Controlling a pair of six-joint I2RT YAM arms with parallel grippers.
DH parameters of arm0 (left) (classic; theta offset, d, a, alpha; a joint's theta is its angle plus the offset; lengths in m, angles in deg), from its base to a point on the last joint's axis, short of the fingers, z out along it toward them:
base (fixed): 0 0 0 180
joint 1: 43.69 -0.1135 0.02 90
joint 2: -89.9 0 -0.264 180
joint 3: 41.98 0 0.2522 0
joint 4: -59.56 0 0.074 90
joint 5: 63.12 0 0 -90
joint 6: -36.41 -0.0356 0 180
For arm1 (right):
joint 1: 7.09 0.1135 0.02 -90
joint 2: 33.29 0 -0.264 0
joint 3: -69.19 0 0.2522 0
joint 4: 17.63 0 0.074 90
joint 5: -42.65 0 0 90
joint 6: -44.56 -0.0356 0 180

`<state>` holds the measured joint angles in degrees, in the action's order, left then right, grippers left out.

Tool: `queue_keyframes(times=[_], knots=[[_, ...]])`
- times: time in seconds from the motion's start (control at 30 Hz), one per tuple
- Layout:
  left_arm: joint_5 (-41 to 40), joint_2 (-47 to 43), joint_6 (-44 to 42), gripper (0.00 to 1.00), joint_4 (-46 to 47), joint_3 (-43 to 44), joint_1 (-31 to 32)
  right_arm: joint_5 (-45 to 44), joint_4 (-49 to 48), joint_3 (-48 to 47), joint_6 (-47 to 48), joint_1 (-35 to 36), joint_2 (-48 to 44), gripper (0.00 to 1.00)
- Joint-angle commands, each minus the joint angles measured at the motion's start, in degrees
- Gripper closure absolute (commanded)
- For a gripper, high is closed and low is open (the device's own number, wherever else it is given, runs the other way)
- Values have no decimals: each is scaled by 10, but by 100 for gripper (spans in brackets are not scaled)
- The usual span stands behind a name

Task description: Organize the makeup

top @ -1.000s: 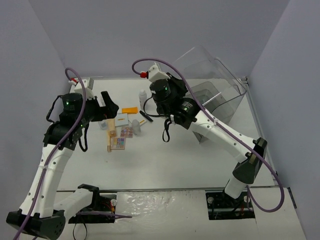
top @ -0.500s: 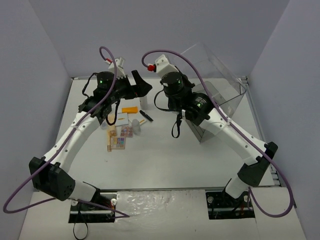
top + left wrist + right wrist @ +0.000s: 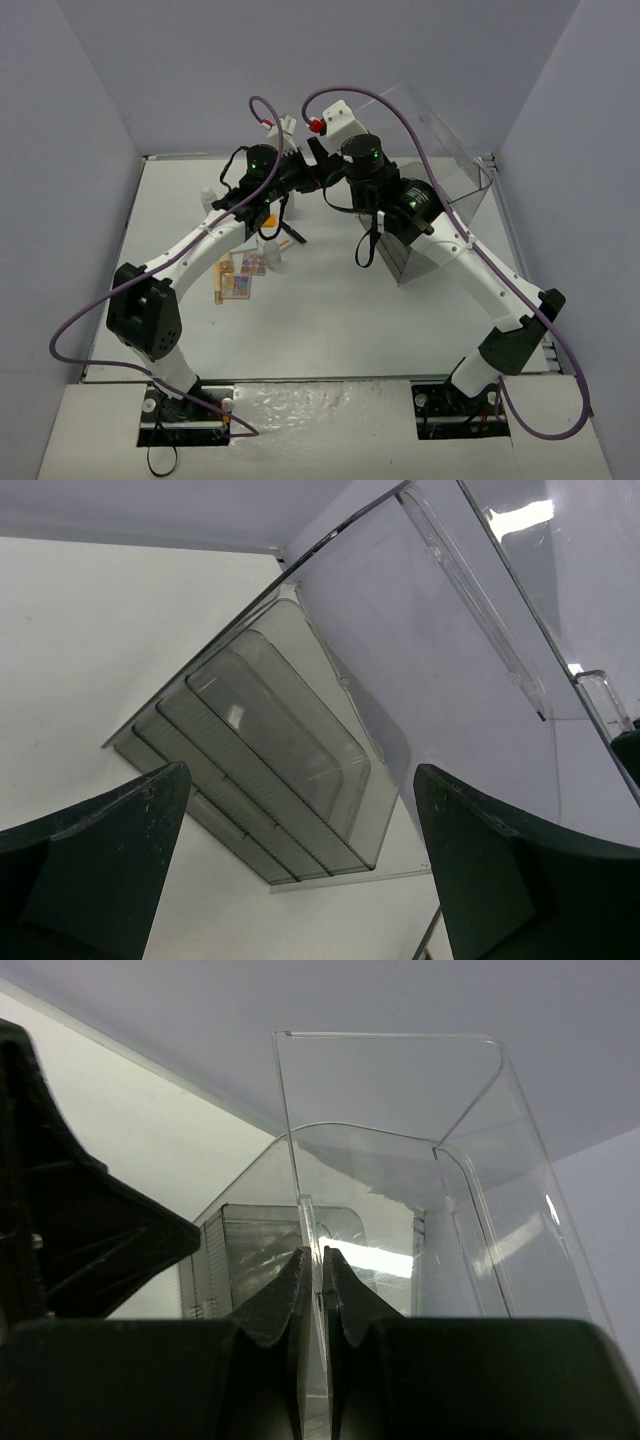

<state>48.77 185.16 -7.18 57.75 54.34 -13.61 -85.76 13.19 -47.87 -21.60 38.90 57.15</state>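
Clear plastic lid [image 3: 390,1090] of the drawer case [image 3: 280,760], upright at the table's [image 3: 330,330] far right corner, is pinched at its edge by the right gripper [image 3: 312,1260]. Left gripper [image 3: 302,775] is spread wide, facing the drawers. Makeup [image 3: 252,264], including the eyeshadow palette [image 3: 238,287], lies on the table's left half.

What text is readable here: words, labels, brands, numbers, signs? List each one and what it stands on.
No text can be read in any view.
On the palette: only coloured squares show; any print is too small to read.
On the bottle: too small to tell whether it has a label.
On the clear case: no lettering shows in either wrist view.
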Motion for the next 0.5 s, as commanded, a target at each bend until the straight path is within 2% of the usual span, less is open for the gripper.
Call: queue_keyframes(times=[0.0,0.27,0.47], knots=[[26,15,77,8,149,52,12,0,-25,-26,-13,-12,-29,96],[41,70,177,8,248,84,35,15,-24,-28,-21,-15,-30,96],[43,83,202,8,270,95,51,20,-23,-31,-24,-17,-28,96]])
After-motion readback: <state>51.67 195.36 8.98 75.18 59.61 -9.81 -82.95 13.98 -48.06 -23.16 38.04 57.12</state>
